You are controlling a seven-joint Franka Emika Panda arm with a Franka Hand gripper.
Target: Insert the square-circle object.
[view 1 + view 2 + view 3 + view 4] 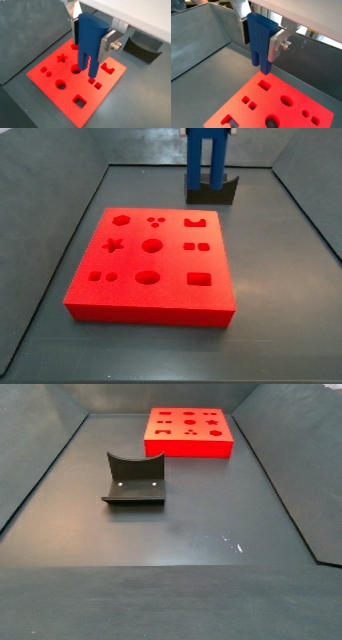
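Blue and two-pronged, the square-circle object (89,42) hangs prongs-down in the gripper (93,40), whose silver fingers (109,41) are closed on its upper body, and in both wrist views it is held in the air above the red board (67,95), clear of its surface. In a side view the piece (203,156) appears high near the fixture (211,191), beyond the board's far edge. The carry step seems to be in hand; next the prongs likely need lining up over a matching square hole and round hole before a straight descent.
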